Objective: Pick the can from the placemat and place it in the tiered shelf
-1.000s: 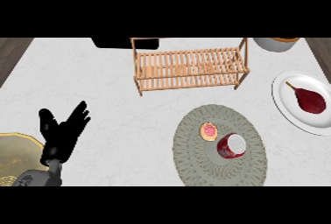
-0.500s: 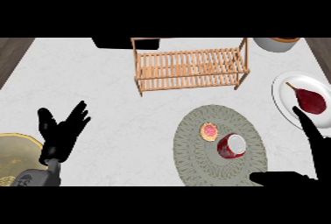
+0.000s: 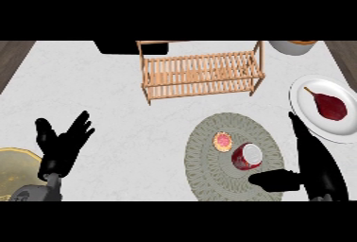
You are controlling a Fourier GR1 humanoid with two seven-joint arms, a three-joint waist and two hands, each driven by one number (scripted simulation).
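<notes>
Head view: right robot hand (image 3: pixel 314 163) spread open beside can (image 3: pixel 247 156) on placemat (image 3: pixel 209 170).

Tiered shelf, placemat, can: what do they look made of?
Tiered shelf: looks like light wood, matte; even tan colour and open slats between corner posts.
Placemat: probably woven fibre or cloth; round, grey, with concentric ringed patterning and no gloss.
Can: likely metal; dark red side, pale end face turned up. Standing upright on the placemat; the label can't be read.
</notes>
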